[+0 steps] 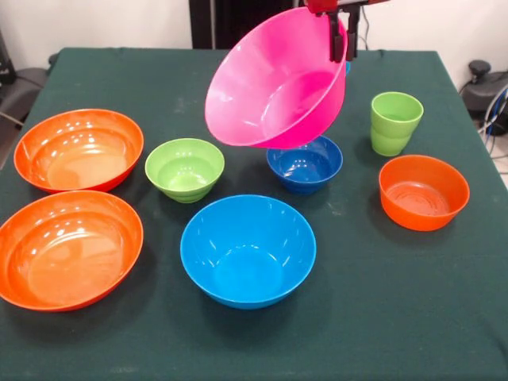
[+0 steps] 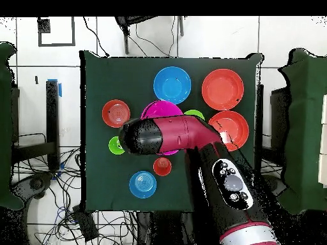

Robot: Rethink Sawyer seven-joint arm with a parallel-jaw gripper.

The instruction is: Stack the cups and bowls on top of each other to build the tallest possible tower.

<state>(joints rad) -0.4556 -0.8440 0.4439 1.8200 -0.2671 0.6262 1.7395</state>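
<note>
Green cloth covers the surface [image 1: 413, 317], and nearest the front camera sit a large blue bowl [image 1: 248, 250] and, at the picture's left, a large orange bowl [image 1: 68, 248]. Behind them runs a row: a second large orange bowl [image 1: 78, 149], a small lime green bowl [image 1: 184, 168], a small dark blue bowl [image 1: 305, 164] and a small orange bowl [image 1: 423, 191]. Just behind the small orange bowl stands a lime green cup [image 1: 394, 122], which looks like two cups nested one in the other.

Above the dark blue bowl hangs the large pink bowl [image 1: 278, 79], lifted off the cloth and tipped steeply so its hollow faces the front camera. The fingers [image 1: 337, 36] come down from the top edge and pinch its upper right rim, one finger inside and one outside, closed on the wall. Only the lower tip of the red and black arm shows in this view.

From overhead the arm [image 2: 191, 137] reaches up from the picture's bottom, bends and lies across the middle of the surface, its black end over the pink bowl [image 2: 159, 108], of which only an edge shows. This view hides the fingers, the dark blue bowl and most of the small lime green bowl [image 2: 195, 114]. It does show a light blue bowl [image 2: 142, 184] and an orange cup [image 2: 162, 166] on the robot's side of the cloth; in the front view they lie behind the pink bowl.
</note>
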